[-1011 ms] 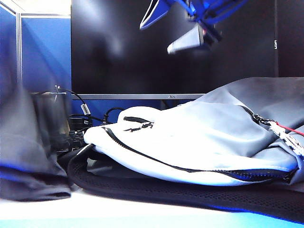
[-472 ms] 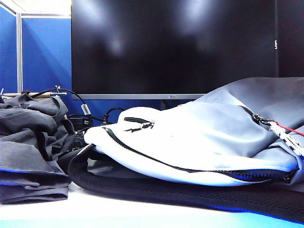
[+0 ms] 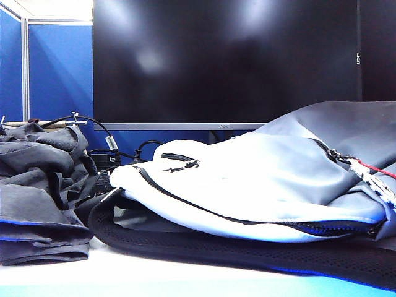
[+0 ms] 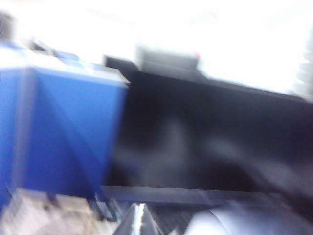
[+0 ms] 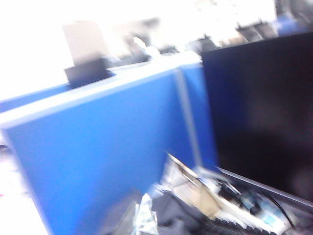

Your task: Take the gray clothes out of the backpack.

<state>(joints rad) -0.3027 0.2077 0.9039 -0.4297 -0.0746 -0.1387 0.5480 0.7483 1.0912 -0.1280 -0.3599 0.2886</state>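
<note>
From the exterior camera neither hand shows; the clothes (image 3: 40, 185) lie heaped on the worktop (image 3: 154, 275) just beside the backpack (image 3: 247, 185), already outside it, soft, light and floppy, best pinched at a thick fold. The blurred left wrist camera shows only a tip of the left hand (image 4: 138, 220), closed and empty, facing the monitor (image 4: 210, 142). The right wrist camera shows the right hand (image 5: 142, 218) likewise closed, empty, well clear of the clothes
</note>
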